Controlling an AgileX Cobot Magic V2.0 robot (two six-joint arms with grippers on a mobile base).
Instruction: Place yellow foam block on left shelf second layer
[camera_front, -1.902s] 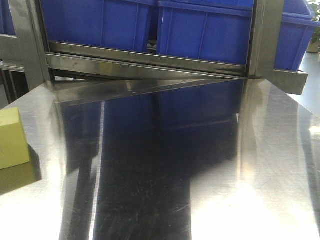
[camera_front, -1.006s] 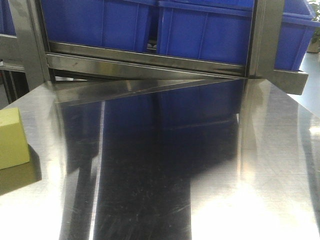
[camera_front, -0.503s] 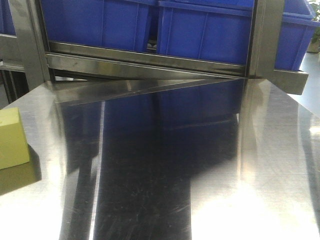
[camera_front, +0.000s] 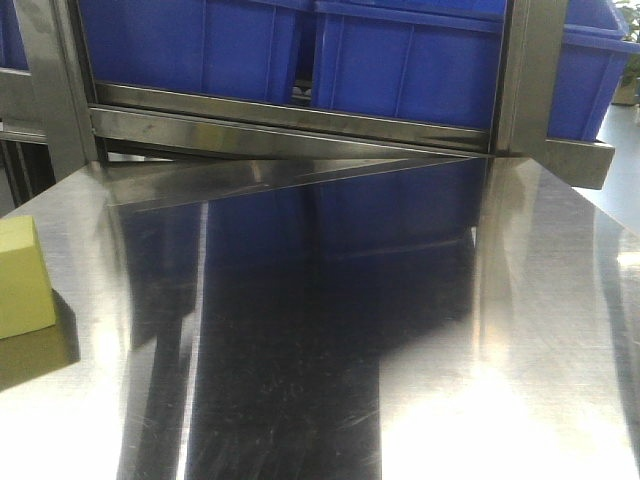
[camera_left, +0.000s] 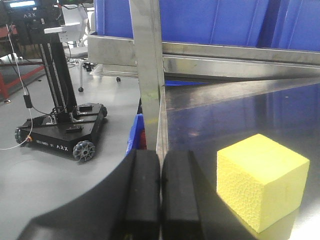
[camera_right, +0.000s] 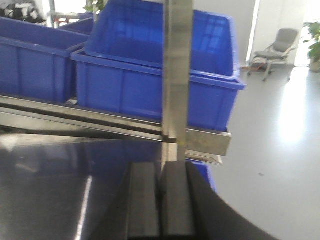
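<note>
Pale lemon-yellow, matte, cube-shaped foam block (camera_front: 22, 278) resting flat on the brushed stainless-steel tabletop (camera_front: 540, 330). It sits at the tabletop's left edge in the front view, partly cut off by the frame. In the left wrist view the block lies near the left gripper (camera_left: 160, 175), to its right and apart from it. Left gripper: black pads pressed together, nothing between them. Right gripper (camera_right: 161, 185): pads likewise pressed together and empty, facing a steel upright (camera_right: 177, 65). Behind the tabletop, a steel shelf rail (camera_front: 290, 125) carries large blue plastic bins (camera_front: 400, 60). A black wheeled base (camera_left: 60, 132) stands on the grey floor beyond the table's left edge.
</note>
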